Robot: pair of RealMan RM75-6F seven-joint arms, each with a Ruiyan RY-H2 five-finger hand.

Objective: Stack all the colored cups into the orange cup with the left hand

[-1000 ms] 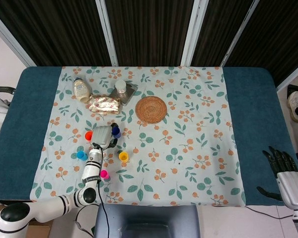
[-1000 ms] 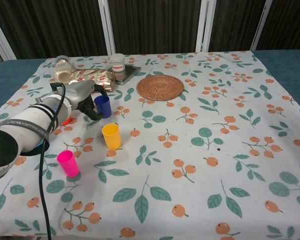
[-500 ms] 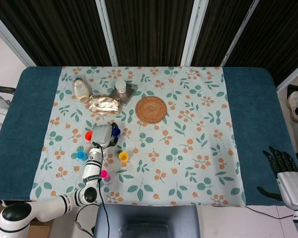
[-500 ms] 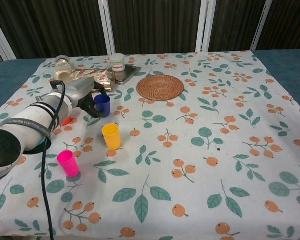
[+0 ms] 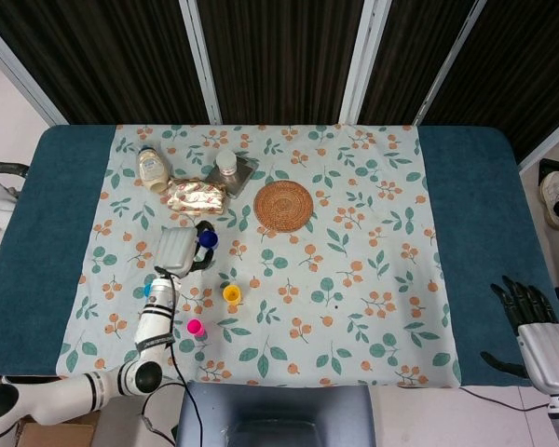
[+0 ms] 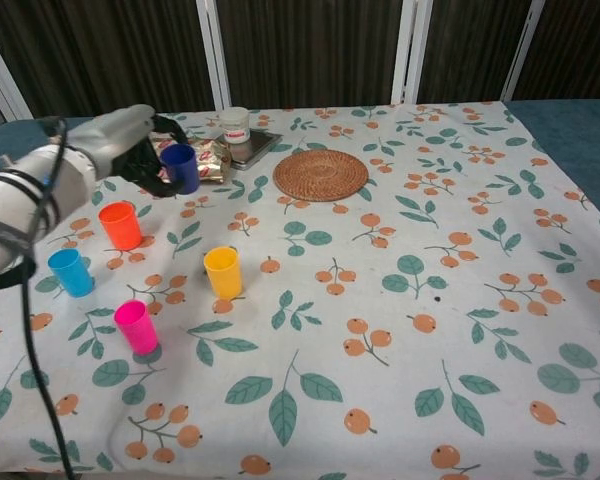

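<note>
My left hand (image 6: 130, 142) grips the dark blue cup (image 6: 182, 167) and holds it in the air, above and slightly behind the orange cup (image 6: 120, 225). The head view shows the left hand (image 5: 179, 249) with the dark blue cup (image 5: 207, 239) at its right side, and the orange cup is hidden beneath it. On the cloth stand the light blue cup (image 6: 70, 272), the yellow cup (image 6: 222, 272) and the pink cup (image 6: 135, 326). My right hand (image 5: 531, 321) hangs off the table's right edge, fingers apart and holding nothing.
Behind the cups lie a foil packet (image 6: 212, 153), a small white jar (image 6: 235, 124) on a dark tray, and a sauce bottle (image 5: 153, 168). A round woven coaster (image 6: 321, 174) sits at mid-table. The floral cloth (image 6: 430, 330) stretches to the right.
My left hand has lifted the dark blue cup off the cloth, almost straight up. The orange and light blue cups now show in the chest view.
</note>
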